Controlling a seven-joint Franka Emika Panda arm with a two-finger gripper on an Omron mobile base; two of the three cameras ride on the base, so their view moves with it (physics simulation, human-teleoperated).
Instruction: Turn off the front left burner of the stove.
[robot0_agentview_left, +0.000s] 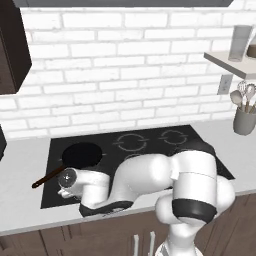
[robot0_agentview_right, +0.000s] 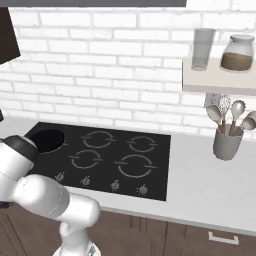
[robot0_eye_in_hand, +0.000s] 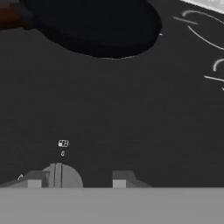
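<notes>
The black glass stove lies in the grey counter, with thin grey burner rings. A row of small grey knobs runs along its front edge. In the hand view my gripper is open just above the glass. One round knob with a raised bar sits between the fingertips, close against the left one. Small white marks are printed just beyond it. My arm hides the cooktop's front left corner in the right base view.
A black pan with a brown handle sits on the back left burner, close beyond the hand. A grey utensil holder stands on the counter at the right, under a shelf holding a glass and a jar.
</notes>
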